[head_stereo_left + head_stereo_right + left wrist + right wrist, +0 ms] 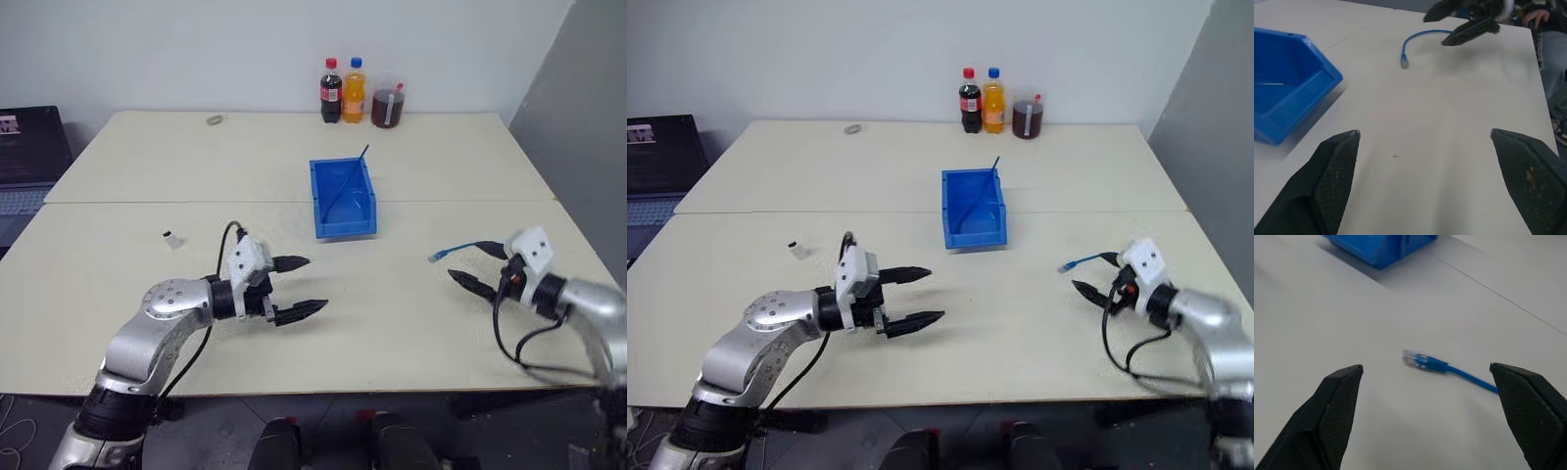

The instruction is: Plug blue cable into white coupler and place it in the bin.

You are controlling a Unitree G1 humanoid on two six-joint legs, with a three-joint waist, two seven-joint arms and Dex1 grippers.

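Left gripper (pixel 297 288) hangs over the front-left part of the desk (pixel 392 323) with its two black fingers spread wide and nothing between them, aimed toward the right edge. Off to its left, nearer the left edge, the white coupler (pixel 173 239) sits alone on the desk, touched by nothing. Further right, near the middle and across the seam between the two desk halves, stands the bin (pixel 344 199), its low lip toward the front edge; a thin dark-blue strand (pixel 350 178) leans in it, and neither task piece is inside.

Toward the right edge lies the blue cable (pixel 458 250), its clear plug (pixel 1411 356) pointing left toward the desk's middle. Its long axis runs roughly left-right along the desk, curving back toward the right gripper (pixel 477 266), which hovers just beside it, fingers wide apart and holding nothing.

As I judge it, the task has barely begun: nothing is picked up, plug and coupler lie well apart, and mating and binning both remain.
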